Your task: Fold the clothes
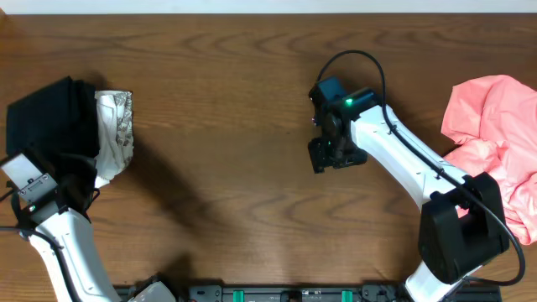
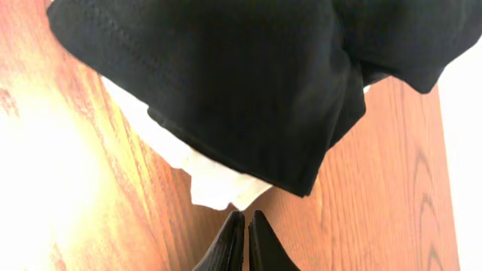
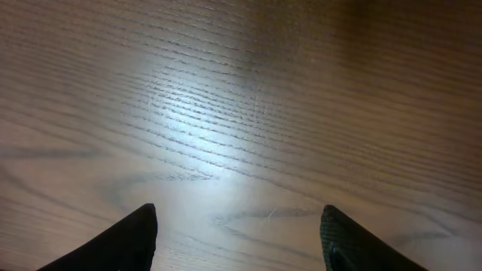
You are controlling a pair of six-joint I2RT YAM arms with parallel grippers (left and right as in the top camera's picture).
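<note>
1. Left gripper [image 2: 245, 217]: fingers pressed together, nothing between them, just short of the black T-shirt [image 2: 248, 75].
2. Right gripper [image 3: 238, 212]: spread wide, holding nothing, above the table [image 1: 226, 92] near its middle.
3. Black T-shirt sits folded at the left edge, on the white-grey patterned garment [image 1: 116, 126].
4. Salmon-pink garment [image 1: 495, 134] lies crumpled at the right edge.
</note>
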